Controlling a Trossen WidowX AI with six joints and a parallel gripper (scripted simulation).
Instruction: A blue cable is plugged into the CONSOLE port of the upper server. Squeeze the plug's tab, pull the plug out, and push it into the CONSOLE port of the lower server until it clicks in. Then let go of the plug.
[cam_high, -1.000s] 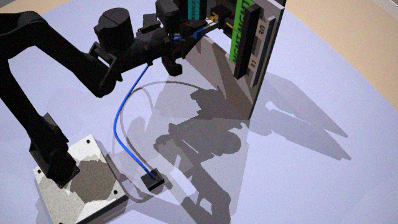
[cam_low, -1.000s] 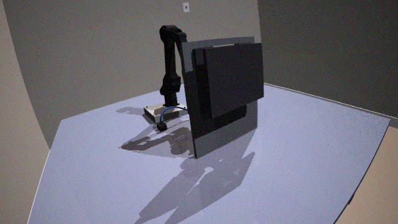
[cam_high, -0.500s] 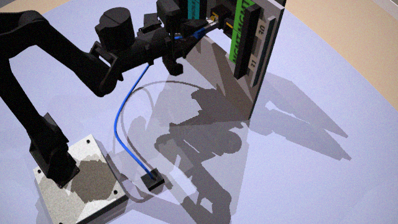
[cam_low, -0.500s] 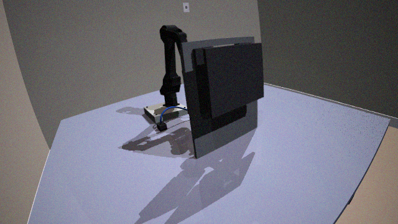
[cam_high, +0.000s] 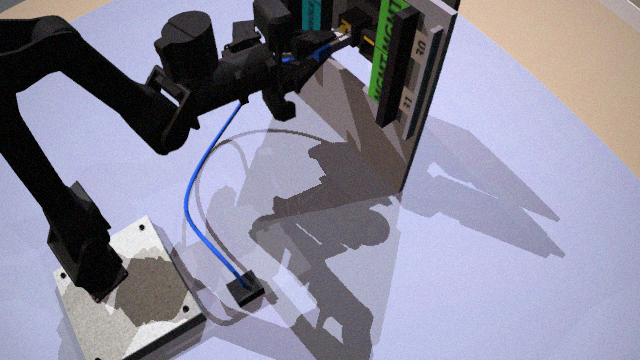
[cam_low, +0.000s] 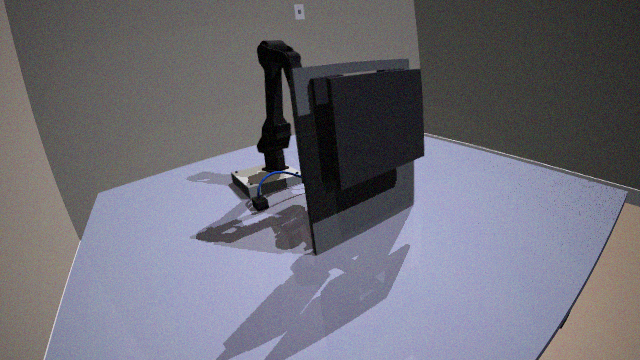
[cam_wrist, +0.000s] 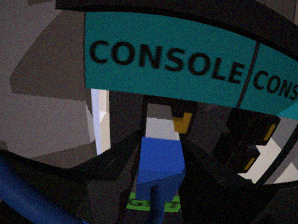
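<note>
The blue plug (cam_high: 322, 52) (cam_wrist: 161, 155) has a clear front end that points at the left CONSOLE port in the wrist view, apparently the lower server's. That end is at the mouth of the dark port housing with gold contacts (cam_wrist: 184, 123); how deep it sits cannot be told. My gripper (cam_high: 327, 47) (cam_wrist: 158, 139) is shut on the plug, with a dark finger on each side. The teal CONSOLE label (cam_wrist: 165, 57) (cam_high: 311, 15) is beside the port. The blue cable (cam_high: 187, 200) (cam_low: 267, 176) runs back from the plug. The plug's tab cannot be made out.
The upright panel (cam_high: 406, 172) (cam_low: 330, 240) bears the servers. A green MGMT label (cam_high: 382, 60) is beside a dark rail (cam_high: 395, 75). Two more ports (cam_wrist: 262, 127) (cam_wrist: 245, 156) are to the right in the wrist view. The cable ends in a black block (cam_high: 245, 295) (cam_low: 260, 203) on the table.
</note>
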